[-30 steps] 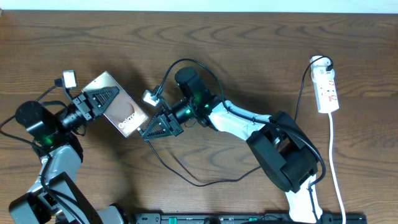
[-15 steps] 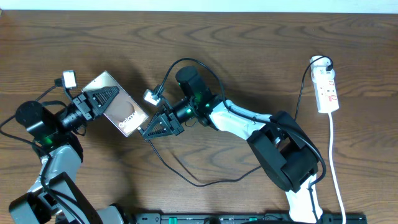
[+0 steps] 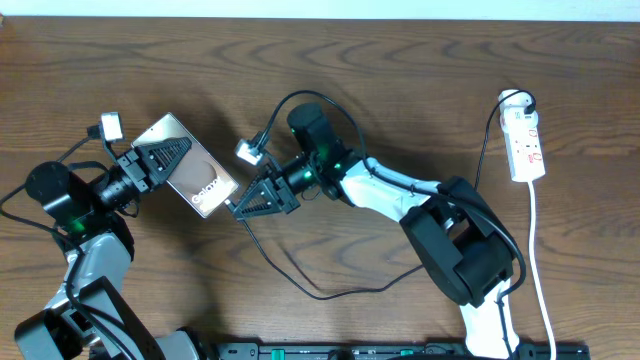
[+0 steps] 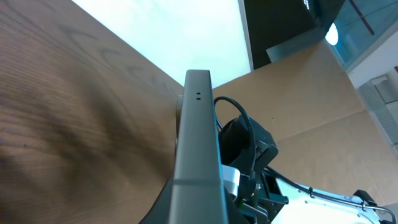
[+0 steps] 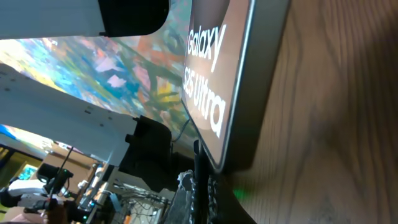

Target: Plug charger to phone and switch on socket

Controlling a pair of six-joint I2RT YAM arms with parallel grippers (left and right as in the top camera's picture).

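Though glossy, slim flat phone (image 3: 205, 185) (woodgrain table (image 3: 420, 100))

I can't tell whether the charger (image 5: 200, 177) tip sits inside the phone (image 5: 214, 87); the bottom edge cuts it off. The socket (image 3: 526, 146) switches are too small for me to read overhead.

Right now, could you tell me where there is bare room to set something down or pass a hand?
Bare wood runs along the far edge of the table, from the phone across to the socket, and between the right arm and the socket. Crowded: the middle-left, where the left gripper and right gripper meet at the phone, and the charger loops in front.
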